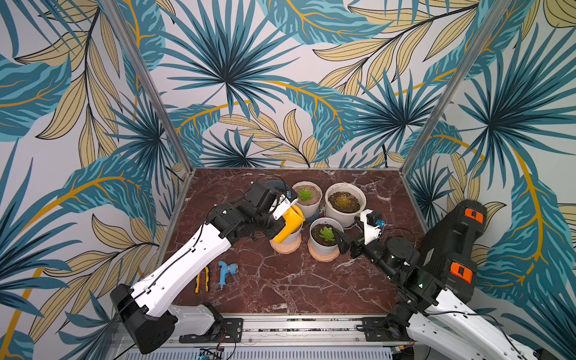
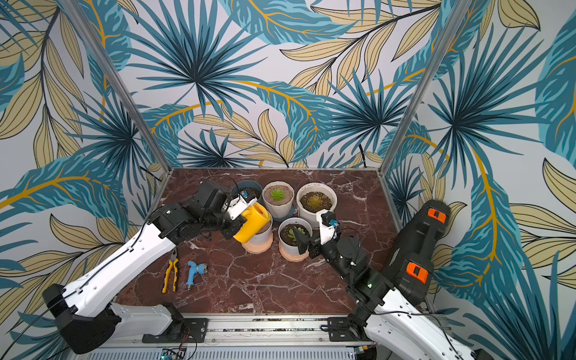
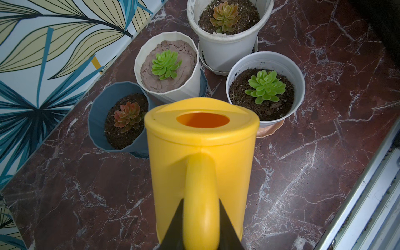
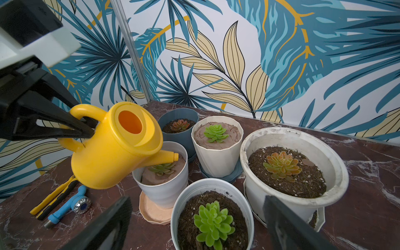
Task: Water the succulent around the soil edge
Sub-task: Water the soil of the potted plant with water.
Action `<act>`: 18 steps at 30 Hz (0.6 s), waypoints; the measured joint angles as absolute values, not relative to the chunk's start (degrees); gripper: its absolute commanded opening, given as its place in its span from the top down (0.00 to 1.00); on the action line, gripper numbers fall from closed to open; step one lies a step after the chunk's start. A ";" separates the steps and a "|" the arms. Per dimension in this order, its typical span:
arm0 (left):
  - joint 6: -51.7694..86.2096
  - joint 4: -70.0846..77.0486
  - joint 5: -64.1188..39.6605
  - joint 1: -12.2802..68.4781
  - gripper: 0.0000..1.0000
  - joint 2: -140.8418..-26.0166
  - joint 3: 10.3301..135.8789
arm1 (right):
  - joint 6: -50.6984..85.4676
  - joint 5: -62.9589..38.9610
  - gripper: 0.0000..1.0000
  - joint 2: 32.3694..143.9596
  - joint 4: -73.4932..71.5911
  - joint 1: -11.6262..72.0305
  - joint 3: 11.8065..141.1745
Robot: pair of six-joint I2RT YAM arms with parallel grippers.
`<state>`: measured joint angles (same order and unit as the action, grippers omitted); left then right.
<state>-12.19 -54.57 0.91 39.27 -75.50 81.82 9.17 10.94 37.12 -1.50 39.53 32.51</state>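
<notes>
Grips yellow watering can by loop handle with left pincer, clenched tight on it. Holds can off the tabletop, tilted spout-down. Points spout over ribbed white pot sitting right under can on peach saucer. Passes spout above the succulent in that pot. Puts spout tip over pale clay-like soil, close to the inner rim on the side away from can body. Shows same grip in left wrist view: black fingers on either side of the handle.

Holds right pincer released, jaws spread wide, right of can. Frames pale pot with green rosette between the spread fingers in right wrist view. Cannot tell whether touching that pot.

Rest, placed by can:
- Beyond can: blue pot with reddish rosette.
- Beyond and slightly right of can: faceted cream pot on blue saucer.
- Further right of can: big white pot with orange rosette.
- Left of can and nearer the arm bases, flat on tabletop: yellow-handled pliers, with blue hose nozzle just beside them. Both well apart from can.
</notes>
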 measured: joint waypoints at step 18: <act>-13.50 -54.94 3.92 38.44 1.00 -78.70 83.79 | 9.17 10.94 0.00 37.15 -1.41 39.53 32.51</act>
<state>-13.50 -54.94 3.92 38.44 -78.70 83.79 9.17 10.94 37.15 -1.41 39.53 32.51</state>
